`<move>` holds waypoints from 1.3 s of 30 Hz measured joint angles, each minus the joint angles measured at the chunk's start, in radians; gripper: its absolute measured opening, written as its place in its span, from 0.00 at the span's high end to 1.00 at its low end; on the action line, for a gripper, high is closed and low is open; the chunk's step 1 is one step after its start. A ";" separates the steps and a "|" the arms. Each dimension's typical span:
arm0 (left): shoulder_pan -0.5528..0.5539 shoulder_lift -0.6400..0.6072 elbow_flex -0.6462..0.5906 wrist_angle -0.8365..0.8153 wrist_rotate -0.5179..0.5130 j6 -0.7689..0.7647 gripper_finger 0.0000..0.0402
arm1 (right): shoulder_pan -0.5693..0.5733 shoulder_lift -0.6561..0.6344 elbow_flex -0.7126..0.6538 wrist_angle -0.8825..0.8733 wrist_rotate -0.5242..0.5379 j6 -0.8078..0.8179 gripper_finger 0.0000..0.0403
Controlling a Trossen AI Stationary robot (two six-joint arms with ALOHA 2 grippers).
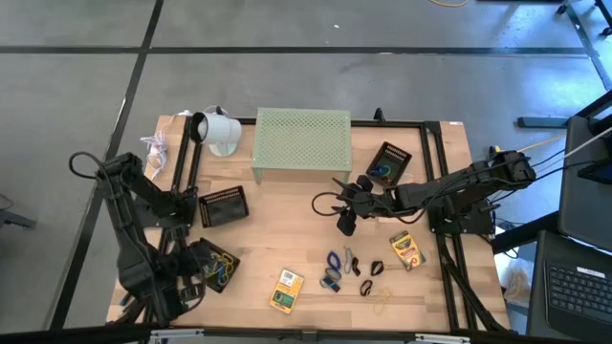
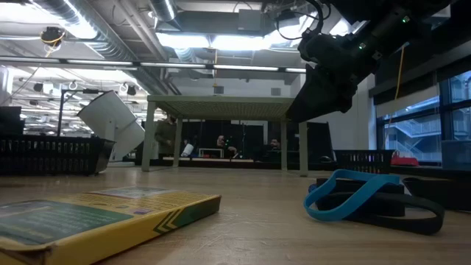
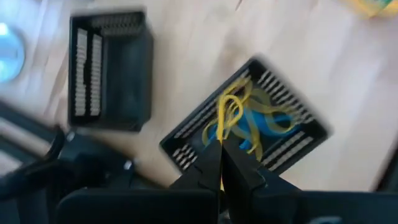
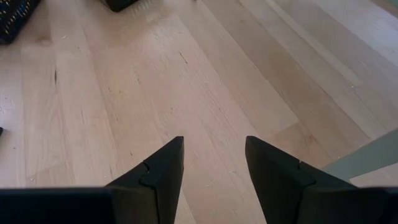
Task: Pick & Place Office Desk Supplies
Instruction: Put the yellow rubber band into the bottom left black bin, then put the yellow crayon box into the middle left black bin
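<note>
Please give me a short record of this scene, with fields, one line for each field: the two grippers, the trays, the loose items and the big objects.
left gripper: shut, above the black tray with yellow and blue bands
right gripper: open, empty, over bare wood at mid-table
empty black tray: left of centre
third black tray: right of the green riser, something blue inside
green perforated riser: at the back
white cup: lying on its side, left of riser
yellow boxes: one front centre, one right
loose bands and clips: front, between the boxes
</note>
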State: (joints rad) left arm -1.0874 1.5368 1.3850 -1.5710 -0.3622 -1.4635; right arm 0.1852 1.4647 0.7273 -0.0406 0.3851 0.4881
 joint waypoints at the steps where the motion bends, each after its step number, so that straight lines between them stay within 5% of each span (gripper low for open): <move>1: 0.000 0.000 -0.022 0.001 0.029 -0.001 0.99 | 0.000 0.000 0.000 0.000 0.000 0.000 0.56; 13: 0.001 0.000 -0.151 0.108 0.095 -0.118 0.98 | 0.000 0.000 0.000 0.000 0.000 0.000 0.56; 25: 0.002 0.001 -0.196 0.213 0.089 -0.096 0.81 | 0.000 0.000 0.000 0.000 0.000 0.000 0.56; 34: 0.039 0.001 -0.196 0.277 -0.251 0.040 0.76 | 0.000 0.000 0.000 0.000 0.000 0.001 0.56; 39: 0.129 0.001 -0.196 0.372 -0.307 0.119 0.74 | 0.000 0.000 0.000 0.000 0.000 0.001 0.56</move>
State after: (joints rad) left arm -0.9580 1.5375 1.1892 -1.1988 -0.6689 -1.3442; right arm 0.1852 1.4647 0.7273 -0.0402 0.3851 0.4889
